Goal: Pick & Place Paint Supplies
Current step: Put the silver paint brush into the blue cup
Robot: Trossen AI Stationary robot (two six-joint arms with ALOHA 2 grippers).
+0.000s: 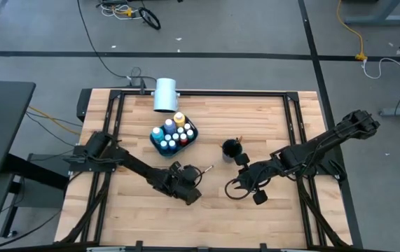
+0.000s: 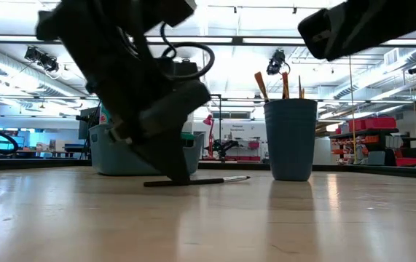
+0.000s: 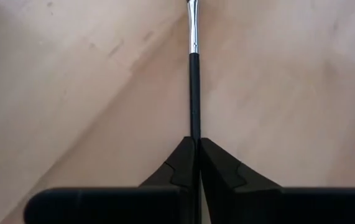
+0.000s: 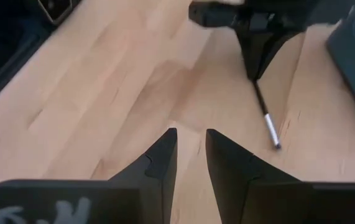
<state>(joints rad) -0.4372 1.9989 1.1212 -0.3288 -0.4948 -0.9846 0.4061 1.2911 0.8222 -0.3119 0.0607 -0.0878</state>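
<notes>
Gripping a dark-handled paintbrush [image 3: 194, 81] at table level, my left gripper [image 3: 197, 146] has its jaws pinched together on the handle, with the silver ferrule pointing away from the fingers. The brush lies flat on the wooden table [image 1: 256, 217], as the low view confirms [image 2: 197, 181], just beside the dark brush cup [image 2: 290, 138] that already holds several orange-handled brushes [image 2: 260, 86]. From above, the left gripper [image 1: 185, 183] sits near the table's middle, and the brush tip shows close to it [image 1: 204, 169].

My right gripper [image 4: 191, 152] hovers nearby over bare wood, its fingers slightly parted and holding nothing; seen from above [image 1: 245, 183], it waits just in front of the cup [image 1: 231, 148]. The tray of paint bottles [image 1: 174, 134] stands behind the left arm, next to a white cylinder [image 1: 164, 94].

Risks from here, as I judge them: the grasp appears to sit near the middle of the handle, though the wrist view hides how much handle lies inside the jaws, and the brush may still pivot or droop on lifting. A tilted brush could strike the cup rim or the brushes already standing in it. The two grippers work close together, so a careless swing toward the cup could bring the arms into contact.
</notes>
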